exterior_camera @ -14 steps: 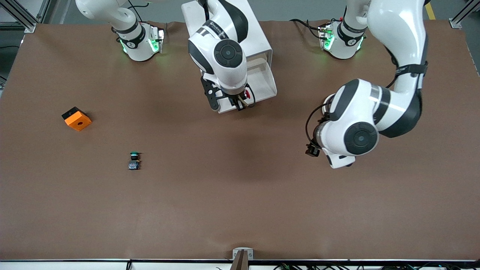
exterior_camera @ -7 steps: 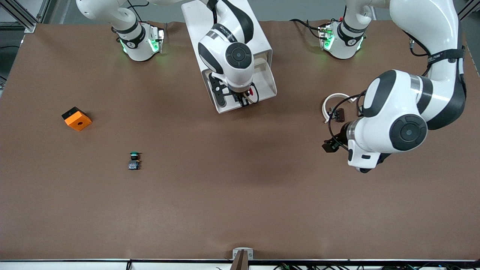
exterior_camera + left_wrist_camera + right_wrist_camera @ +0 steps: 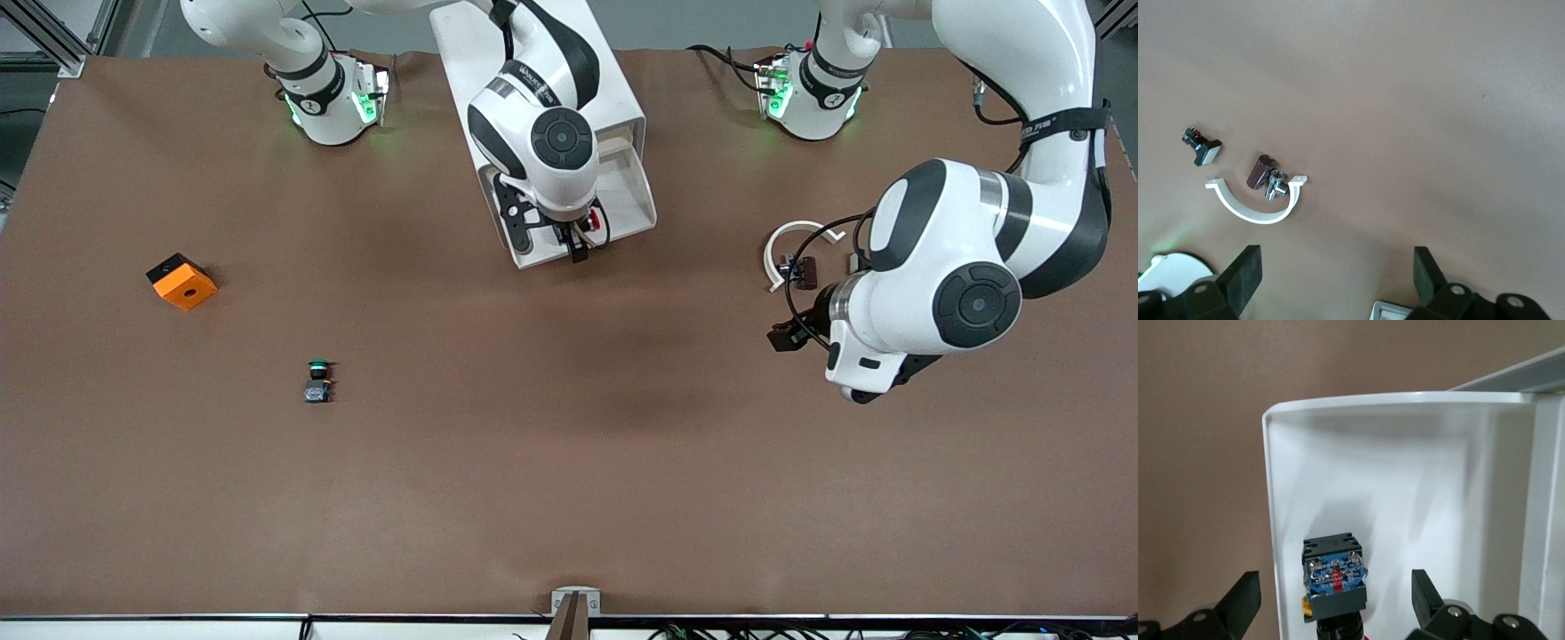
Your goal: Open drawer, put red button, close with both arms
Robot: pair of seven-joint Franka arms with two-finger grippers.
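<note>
- You see the red button (image 3: 1334,581) lying in the drawer (image 3: 1405,487), with the right gripper (image 3: 1331,603) spread wide above it.
- Your left gripper (image 3: 1335,277) hangs parted, empty, well apart from the drawer.

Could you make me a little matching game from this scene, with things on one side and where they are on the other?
Things:
1. red button
2. orange cube
3. green button
4. white curved piece

Places:
A. toward the left arm's end, beside small parts
B. in the open drawer
C. toward the right arm's end
D. nearer the front camera than the cube

Pairs: 1-B, 2-C, 3-D, 4-A
</note>
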